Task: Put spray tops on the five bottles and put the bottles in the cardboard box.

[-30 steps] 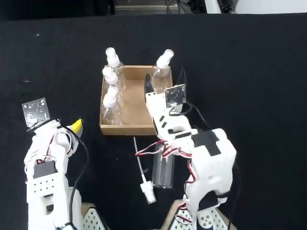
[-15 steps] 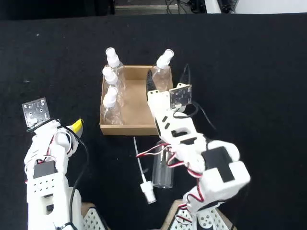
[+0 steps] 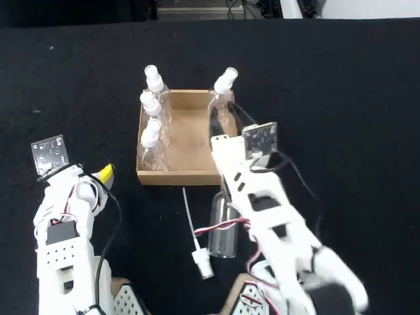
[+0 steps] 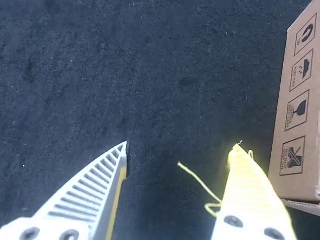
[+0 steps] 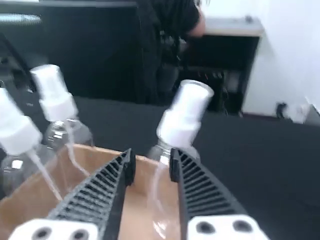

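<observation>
The cardboard box (image 3: 180, 172) holds three capped bottles (image 3: 151, 134) along its left wall and a fourth capped bottle (image 3: 223, 88) at its far right corner. My right gripper (image 3: 214, 125) hangs over the box's right side, just short of that fourth bottle (image 5: 185, 112); its black fingers (image 5: 100, 190) are slightly open with nothing held. A fifth bottle (image 3: 222, 230) lies capless on the table in front of the box, partly under the right arm. A loose spray top (image 3: 201, 260) lies beside it. My left gripper (image 3: 105, 174) (image 4: 180, 150) rests open over bare cloth left of the box.
Black cloth covers the table. The box's printed side wall (image 4: 300, 100) is close to the left gripper's yellow finger (image 4: 247, 195). A loose yellow thread (image 4: 200, 185) hangs from that finger. Two other capped bottles (image 5: 52, 95) stand across the box from the right gripper.
The right arm's elbow and body swung right and down towards the table's front, and its gripper shifted slightly right beside the fourth bottle. The left arm kept still.
</observation>
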Tool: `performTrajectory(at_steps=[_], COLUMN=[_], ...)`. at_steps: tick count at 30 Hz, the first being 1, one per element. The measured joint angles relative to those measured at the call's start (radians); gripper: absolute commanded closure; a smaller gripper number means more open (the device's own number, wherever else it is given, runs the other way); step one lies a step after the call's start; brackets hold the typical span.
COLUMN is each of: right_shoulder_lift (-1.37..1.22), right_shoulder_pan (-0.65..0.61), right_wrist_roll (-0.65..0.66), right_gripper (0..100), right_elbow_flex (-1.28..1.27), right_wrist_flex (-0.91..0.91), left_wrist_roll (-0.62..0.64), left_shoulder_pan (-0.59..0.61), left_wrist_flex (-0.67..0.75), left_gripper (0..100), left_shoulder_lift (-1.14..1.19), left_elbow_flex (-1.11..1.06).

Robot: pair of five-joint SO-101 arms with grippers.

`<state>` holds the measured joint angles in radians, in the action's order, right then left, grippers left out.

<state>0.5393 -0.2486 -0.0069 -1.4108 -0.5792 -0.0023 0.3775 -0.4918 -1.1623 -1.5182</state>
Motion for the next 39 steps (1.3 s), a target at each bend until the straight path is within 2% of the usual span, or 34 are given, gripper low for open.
performTrajectory(at_steps=[4,11,14,19,26,30,37,39], right_shoulder_lift=[0.238,0.589,0.654,0.669,0.669,0.669,0.669,0.669], right_shoulder_pan=[0.06,0.097,0.097,0.087,0.012,-0.075,-0.249,-0.264], right_wrist_roll=[0.0,0.0,0.0,-0.015,-0.08,-0.083,-0.083,-0.083], right_gripper=[89.9,70.9,71.4,73.0,72.9,72.9,72.9,72.9], right_elbow_flex=[-0.002,0.129,0.16,0.17,0.187,0.261,0.282,0.282], right_wrist_flex=[0.365,1.126,1.335,1.508,1.7,1.801,1.852,1.854], left_wrist_roll=[0.0,0.0,0.0,0.0,0.0,0.0,0.0,0.0], left_shoulder_pan=[0.0,0.0,0.0,0.0,0.0,0.0,0.0,0.0], left_wrist_flex=[0.003,0.003,0.003,0.003,0.003,0.003,0.003,0.003], left_gripper=[71,71,71,71,71,71,71,71], left_shoulder_lift=[0.0,0.0,0.0,0.0,0.0,0.0,0.0,0.0], left_elbow_flex=[0.0,0.0,0.0,0.0,0.0,0.0,0.0,0.0])
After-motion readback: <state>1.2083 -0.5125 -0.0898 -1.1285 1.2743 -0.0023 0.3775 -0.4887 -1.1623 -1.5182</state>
